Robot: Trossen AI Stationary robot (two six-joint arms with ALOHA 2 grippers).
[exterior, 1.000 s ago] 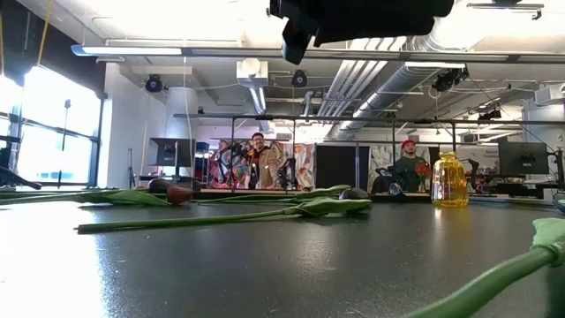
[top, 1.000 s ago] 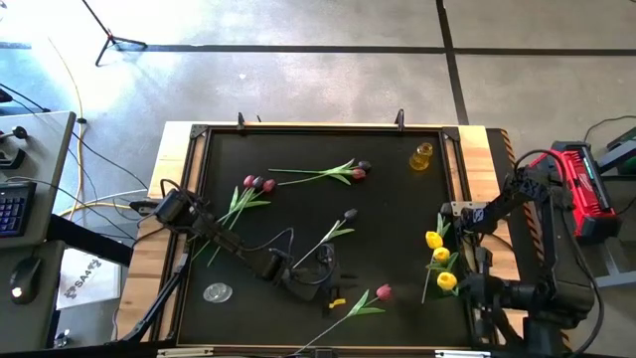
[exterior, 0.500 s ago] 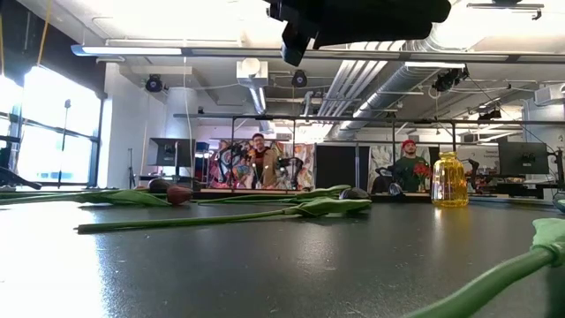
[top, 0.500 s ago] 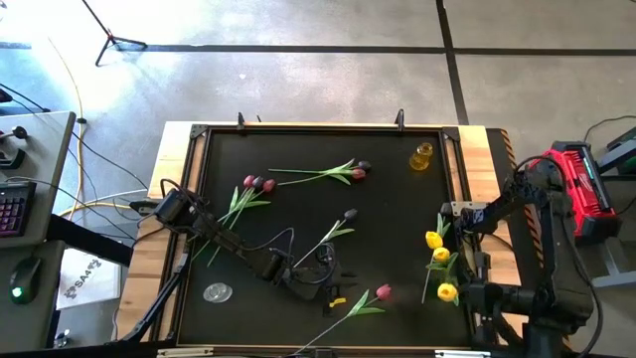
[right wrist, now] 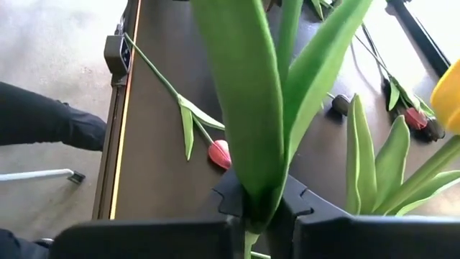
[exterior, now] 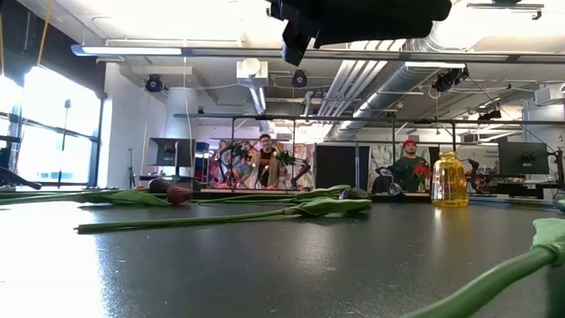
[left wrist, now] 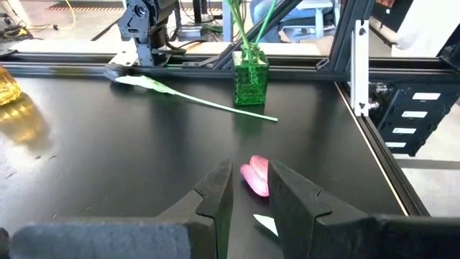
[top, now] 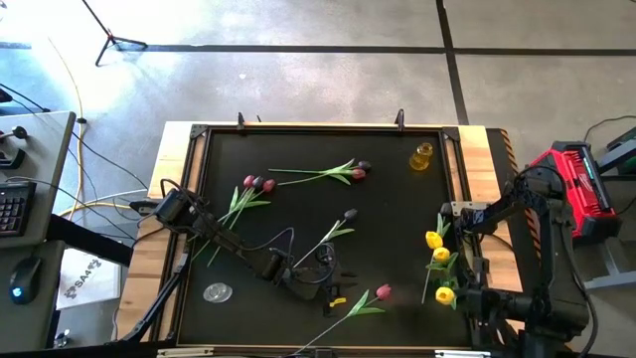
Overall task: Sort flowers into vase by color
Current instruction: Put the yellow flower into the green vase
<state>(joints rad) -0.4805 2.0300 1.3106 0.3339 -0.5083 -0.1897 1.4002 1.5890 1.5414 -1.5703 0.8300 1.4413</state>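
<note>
Gripping yellow flower (top: 446, 294), right tool (right wrist: 260, 208)

the floor (top: 318, 80) around the table is grey concrete with dark tape lines. at one side stands a desk with a keyboard (top: 10, 209) and a mouse (top: 22, 279). behind the table, a bright window (exterior: 48, 132) gives daylight, and pipes (exterior: 353, 84) run under the white ceiling.

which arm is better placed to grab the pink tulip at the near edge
Left. Its gripper hangs open right over the pink tulip, while the right gripper is shut on a yellow tulip's stem.
</note>
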